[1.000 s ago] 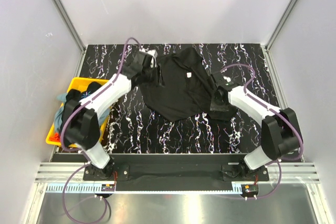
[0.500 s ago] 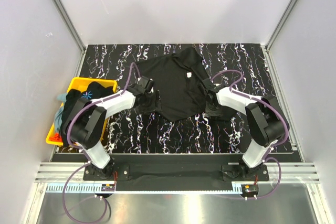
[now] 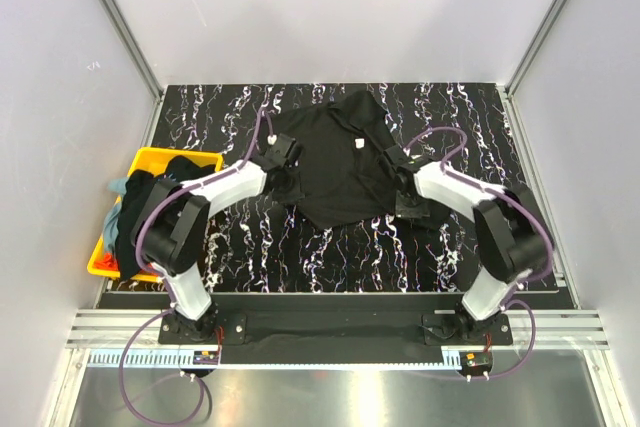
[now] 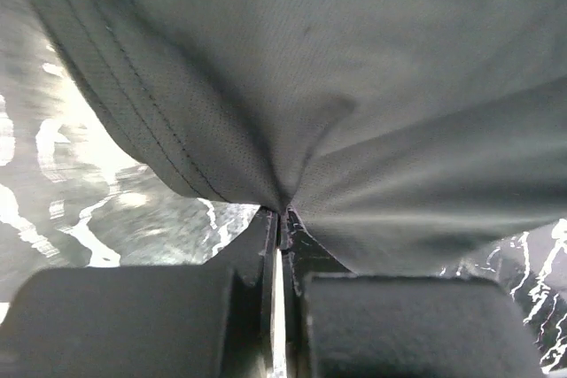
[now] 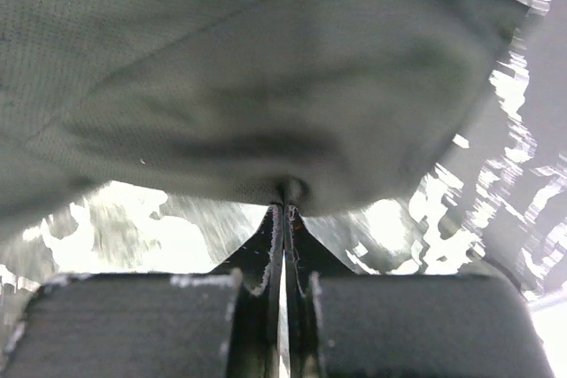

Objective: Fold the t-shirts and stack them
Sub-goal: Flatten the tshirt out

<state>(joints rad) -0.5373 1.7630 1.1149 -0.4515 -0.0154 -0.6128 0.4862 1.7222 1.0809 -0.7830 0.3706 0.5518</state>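
black shirt (image 3: 340, 162): crumpled up toward 12 o'clock on the marble table (image 3: 330, 247), right between my two claws
left claw (image 4: 281, 223): mine's pinched tight on the shirt's 9 o'clock edge
right claw (image 5: 283, 210): same deal, clamped on the 3 o'clock edge
bin (image 3: 150, 159): yellow, off at 9 o'clock, other shirts (image 3: 140, 202) heaped inside

The top external camera looks steeply down from above and behind the arm bases (image 3: 190, 325), far enough back to take in the whole marbled table (image 3: 330, 247) and the yellow bin (image 3: 150, 154). Each wrist camera sits just behind its own gripper, facing forward along it, very near the cloth. All three views share the black t-shirt (image 3: 335, 167): one edge just ahead of the left gripper (image 4: 280, 219), another just ahead of the right gripper (image 5: 283, 205).
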